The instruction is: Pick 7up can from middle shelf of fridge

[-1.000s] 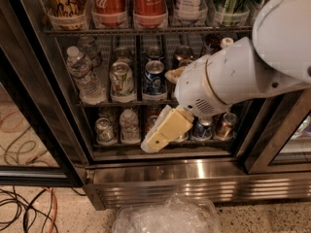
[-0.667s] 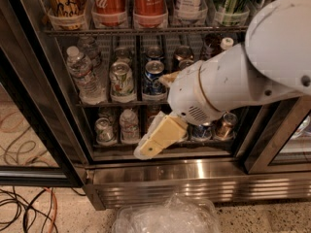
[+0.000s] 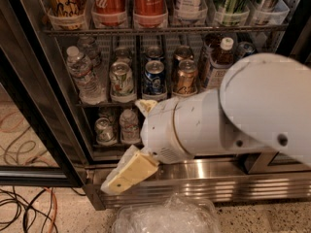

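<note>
At the front of the fridge (image 3: 43, 106), low and centre: the gripper (image 3: 127, 145) sits before the lowest rack (image 3: 116, 144), under the middle shelf (image 3: 97, 103). Two cream fingers (image 3: 129, 173) are visible. One slants down-left over the ribbed steel base (image 3: 218, 181). The other shows only its tip at the middle shelf's front edge. Jaws spread wide, nothing between them. The white arm (image 3: 233, 115) fills the right-centre of the view and hides the right part of the lower racks.

7up can (image 3: 121, 79): upright on the middle shelf, at the front of its lane, second lane from the left. The gripper is not touching it; the upper fingertip lies below and just to the right of it.

Neighbours on the same shelf, left to right:
- clear water bottle (image 3: 81, 75), left of the 7up can
- blue can (image 3: 154, 76), just beside the 7up can on its right
- copper can (image 3: 185, 77)
- small dark bottle with white cap (image 3: 224, 52)

More cans stand behind the front row.

Rack above: Coca-Cola cans (image 3: 109, 4), only their lower parts in view.
Lowest rack: a short can and a small clear bottle left of the arm.
Floor: crumpled clear plastic (image 3: 165, 216) below the steel base, cables (image 3: 24, 205) at lower left.
</note>
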Robot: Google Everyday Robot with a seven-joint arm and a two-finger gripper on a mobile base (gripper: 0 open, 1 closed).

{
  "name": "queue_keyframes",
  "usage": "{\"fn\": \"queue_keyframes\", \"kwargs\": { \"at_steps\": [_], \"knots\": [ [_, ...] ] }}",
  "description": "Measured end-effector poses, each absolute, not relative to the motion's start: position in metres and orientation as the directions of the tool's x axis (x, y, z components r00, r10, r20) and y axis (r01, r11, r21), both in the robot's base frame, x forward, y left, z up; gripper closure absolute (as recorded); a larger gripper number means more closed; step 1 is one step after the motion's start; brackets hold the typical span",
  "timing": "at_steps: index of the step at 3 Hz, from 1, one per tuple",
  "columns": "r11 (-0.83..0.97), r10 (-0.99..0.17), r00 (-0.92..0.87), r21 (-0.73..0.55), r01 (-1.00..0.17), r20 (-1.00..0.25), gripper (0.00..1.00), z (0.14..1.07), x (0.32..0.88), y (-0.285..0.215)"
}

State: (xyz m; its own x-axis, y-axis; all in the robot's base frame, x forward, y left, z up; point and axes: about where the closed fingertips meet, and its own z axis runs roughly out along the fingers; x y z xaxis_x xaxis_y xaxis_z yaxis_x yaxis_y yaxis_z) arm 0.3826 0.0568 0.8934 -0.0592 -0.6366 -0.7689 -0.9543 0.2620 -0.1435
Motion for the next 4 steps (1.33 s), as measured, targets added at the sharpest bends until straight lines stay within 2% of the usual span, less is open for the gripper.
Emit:
{"fn": "queue_keyframes", "kwargs": {
  "at_steps": [2,4],
  "knots": [
    [0.174,-0.563,-0.012,-0.104,-0.979,-0.826,0.00,0.874,0.368,0.124],
    [0.194,-0.548,-0.014,-0.111,-0.975,-0.836,0.00,0.871,0.372,0.125]
  ]
}}
